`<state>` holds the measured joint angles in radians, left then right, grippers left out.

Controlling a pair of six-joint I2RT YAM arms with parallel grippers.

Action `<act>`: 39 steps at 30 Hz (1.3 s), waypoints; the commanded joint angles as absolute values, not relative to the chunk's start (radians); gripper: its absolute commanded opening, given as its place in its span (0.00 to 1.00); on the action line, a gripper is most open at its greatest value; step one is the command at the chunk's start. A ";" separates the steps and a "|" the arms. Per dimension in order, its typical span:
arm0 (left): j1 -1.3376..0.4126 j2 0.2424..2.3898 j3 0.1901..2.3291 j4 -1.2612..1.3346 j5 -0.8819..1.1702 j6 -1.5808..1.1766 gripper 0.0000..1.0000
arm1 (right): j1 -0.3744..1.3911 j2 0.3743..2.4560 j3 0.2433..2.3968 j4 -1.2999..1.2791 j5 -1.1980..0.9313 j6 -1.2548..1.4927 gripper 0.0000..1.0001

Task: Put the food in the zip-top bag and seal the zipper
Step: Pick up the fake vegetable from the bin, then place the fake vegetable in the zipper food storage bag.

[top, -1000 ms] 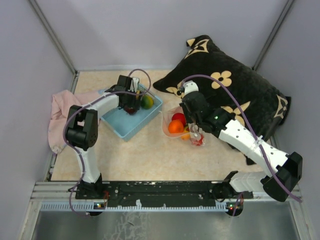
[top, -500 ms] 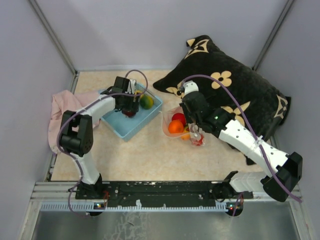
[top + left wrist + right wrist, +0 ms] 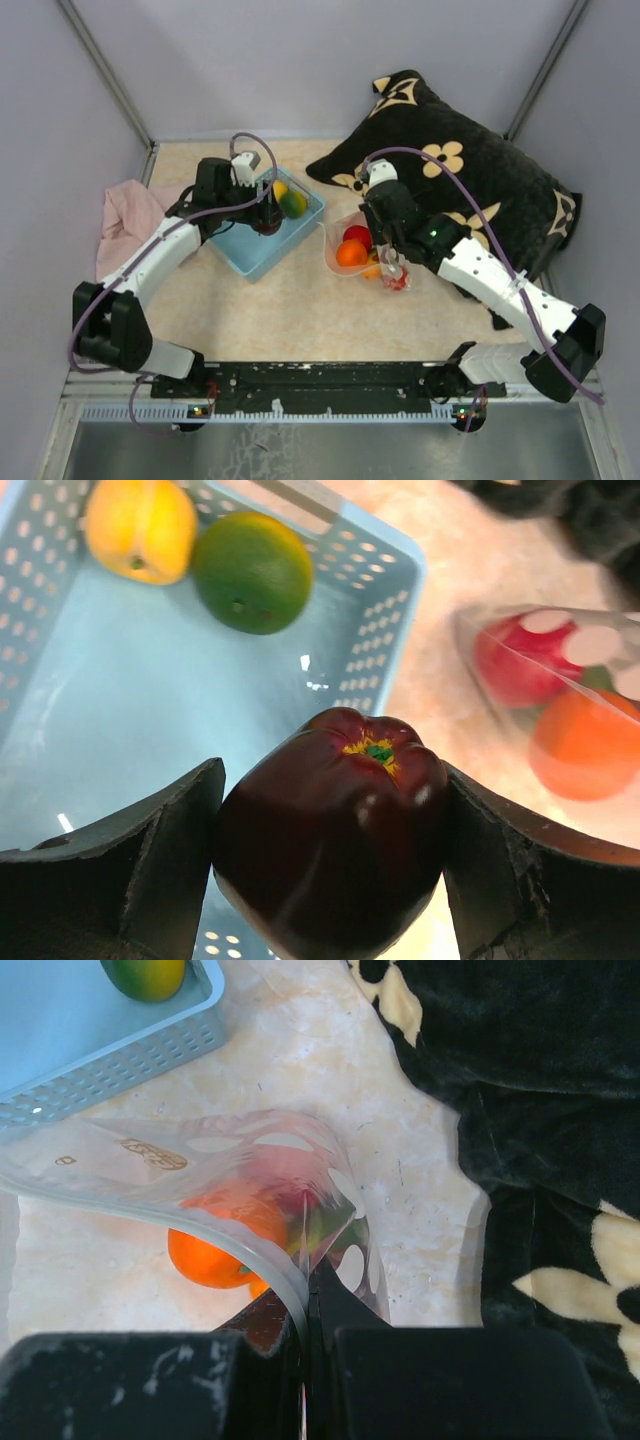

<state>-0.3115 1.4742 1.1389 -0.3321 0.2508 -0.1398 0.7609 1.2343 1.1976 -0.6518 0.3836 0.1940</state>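
Left gripper [image 3: 330, 865]: part-open, clamping glossy dark-purple toy pepper [image 3: 330, 820] over light-blue perforated basket [image 3: 385, 630], toward far edge | right gripper [image 3: 305, 1300]: closed on clear dotted zip-top bag [image 3: 250, 1150] rim, mid-table | risk: slick pepper may slip; limp mouth may fold.

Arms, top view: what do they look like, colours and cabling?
The left arm and right arm have white link shells with chunky black joints. A thin purple cable loops along each. The fingers are matte black, scuffed in the right wrist view.
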 commanded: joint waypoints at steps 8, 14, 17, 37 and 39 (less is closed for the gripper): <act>-0.316 1.243 0.972 -0.079 0.561 -0.263 0.71 | 0.757 1.278 1.316 -0.614 0.373 0.199 0.00; -0.361 1.135 0.898 0.064 0.630 -0.280 0.72 | 0.757 1.298 1.333 -0.611 0.345 0.212 0.00; -0.399 1.088 0.868 0.147 0.633 -0.268 0.73 | 0.756 1.306 1.337 -0.611 0.328 0.221 0.00; -0.698 1.136 0.809 0.538 0.567 -0.139 0.76 | 0.757 1.322 1.378 -0.626 0.257 0.258 0.00; -0.714 1.157 0.810 0.554 0.558 -0.105 0.76 | 0.757 1.326 1.381 -0.627 0.246 0.264 0.00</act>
